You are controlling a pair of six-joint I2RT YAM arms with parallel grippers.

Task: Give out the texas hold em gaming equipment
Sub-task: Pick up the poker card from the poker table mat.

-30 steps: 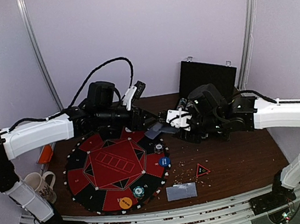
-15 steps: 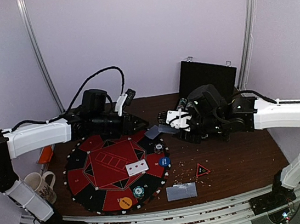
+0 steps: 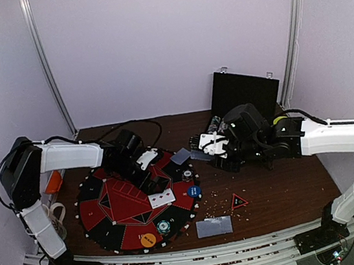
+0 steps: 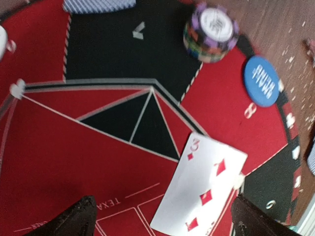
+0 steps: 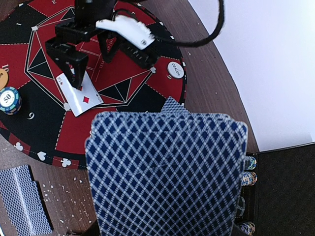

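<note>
My left pincer (image 4: 166, 219) is gaping wide, empty, above a face-up three of diamonds (image 4: 199, 199). My right pincer (image 3: 204, 150) is clamping a blue-lattice-backed deck (image 5: 167, 172). A white disc (image 5: 175, 70) is showing "DEALER".

Pale lilac walls (image 3: 171, 35) fill the top of the frame, metal posts (image 3: 47, 64) left and right (soft, even light), dark wood table (image 3: 288, 186) lower down.
</note>
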